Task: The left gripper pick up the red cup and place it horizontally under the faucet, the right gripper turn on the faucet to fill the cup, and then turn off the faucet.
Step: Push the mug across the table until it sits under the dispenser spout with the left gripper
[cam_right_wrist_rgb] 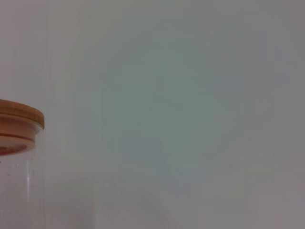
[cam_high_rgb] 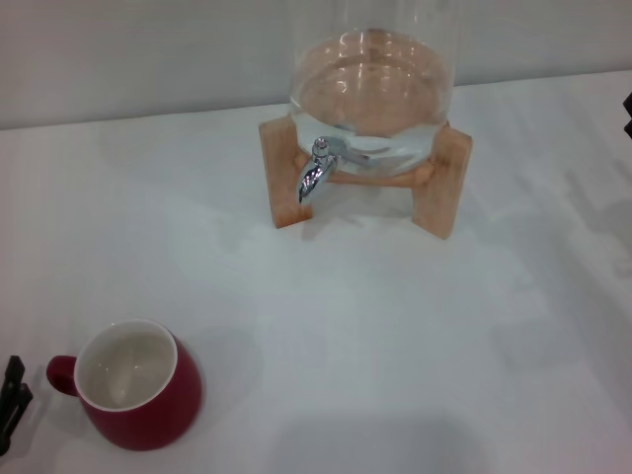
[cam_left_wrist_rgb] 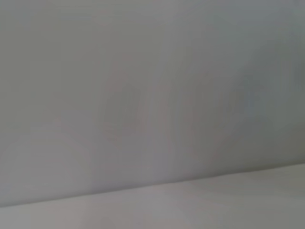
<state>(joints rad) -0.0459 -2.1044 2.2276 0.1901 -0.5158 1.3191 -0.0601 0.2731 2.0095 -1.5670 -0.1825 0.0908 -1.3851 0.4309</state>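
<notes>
You find no readable text, label, brand, number or sign anywhere here. The red cup carries no print on its glaze, and the glass dispenser behind the faucet and its wooden lid are unmarked.

Bare table — faucet unobstructed.

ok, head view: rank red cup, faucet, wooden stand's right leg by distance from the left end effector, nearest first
Left end effector sits at the near left edge.
1. red cup, right beside it, near left.
2. faucet, centre, farther back.
3. wooden stand's right leg, far right of centre.
</notes>
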